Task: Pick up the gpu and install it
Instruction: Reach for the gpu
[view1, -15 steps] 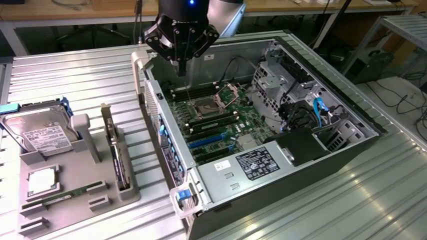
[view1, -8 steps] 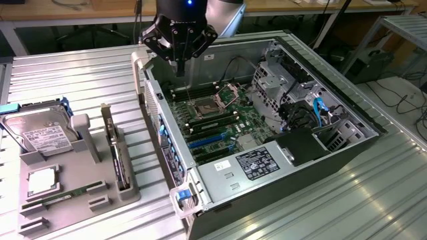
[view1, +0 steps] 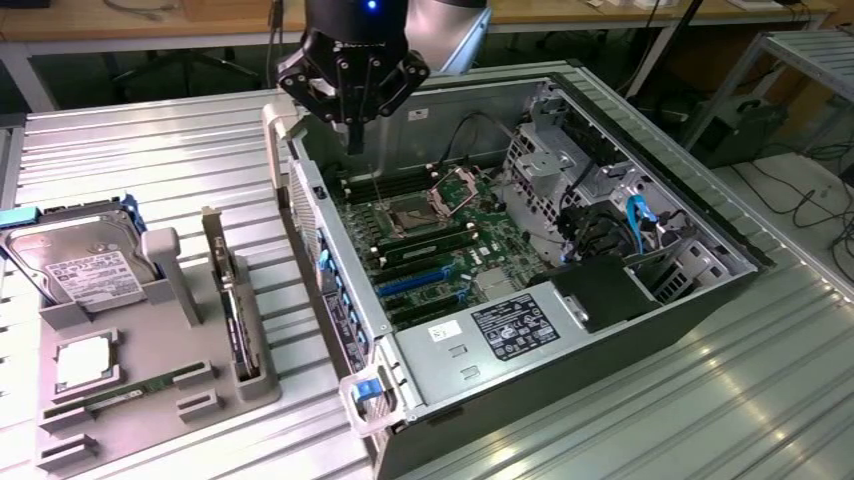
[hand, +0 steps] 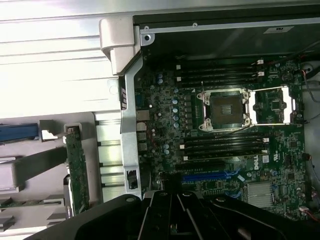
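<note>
- Claw (view1: 356, 145): fingers are pressed together into a narrow point and nothing is held. It hangs above the rear wall of the computer case (view1: 694, 215), over the motherboard's edge.
- Gpu (view1: 235, 318): stood on its long edge in a slot of the grey holder (view1: 154, 405), on the exterior view's left of the case and well apart from the claw. Its pale bracket strip is at the end farther from the camera (the card is also seen as a green strip in the wrist view).
- Computer case: laid on its side on the ribbed metal counter (view1: 160, 160), side panel off, interior exposed.
- Motherboard (view1: 441, 250): an open processor socket (view1: 407, 215) is flanked by dark memory slots, and a blue expansion slot (view1: 407, 283) lies nearer the power supply (view1: 501, 335).
- Hard drive (view1: 83, 265): silver, white label, propped tilted in the holder's far cradle.
- Memory stick (view1: 127, 390): long and green, stood on its long edge in the holder, just beside a square processor chip (view1: 83, 360).
</note>
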